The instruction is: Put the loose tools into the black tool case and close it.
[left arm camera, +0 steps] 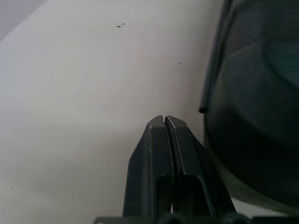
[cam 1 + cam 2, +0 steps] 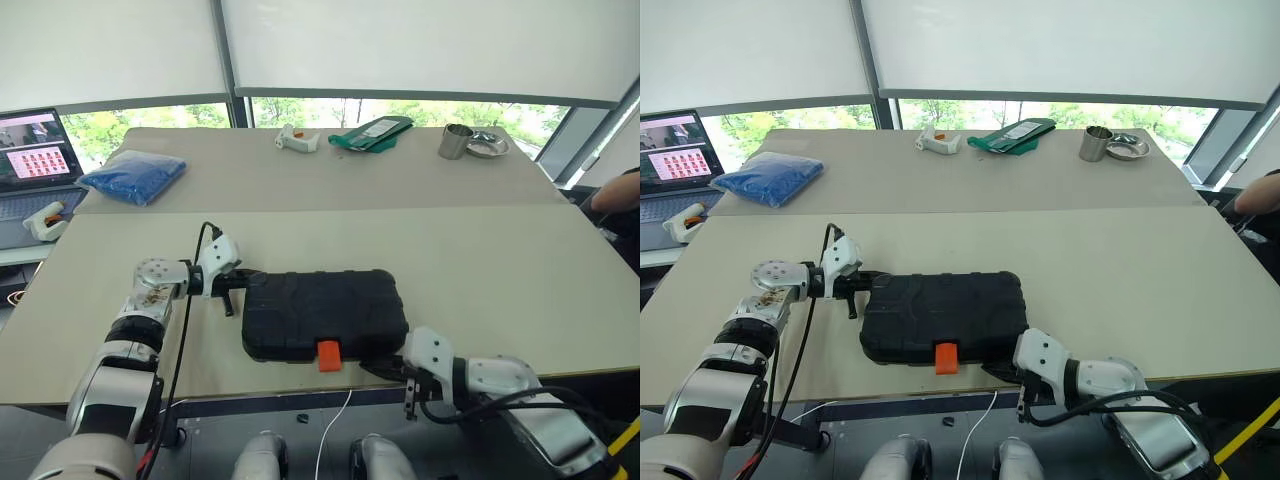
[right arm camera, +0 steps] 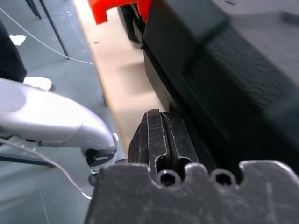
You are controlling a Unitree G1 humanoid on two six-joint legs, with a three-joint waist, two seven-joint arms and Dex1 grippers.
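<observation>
While shut, black tool case [image 2: 325, 313] (orange latch [image 2: 328, 355] front) hides contents.

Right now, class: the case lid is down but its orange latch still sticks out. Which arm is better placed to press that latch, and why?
Probably right. The right gripper, shut, sits at the black tool case's near edge beside the orange latch. The left gripper, also shut, is at the case's far-left end.
</observation>
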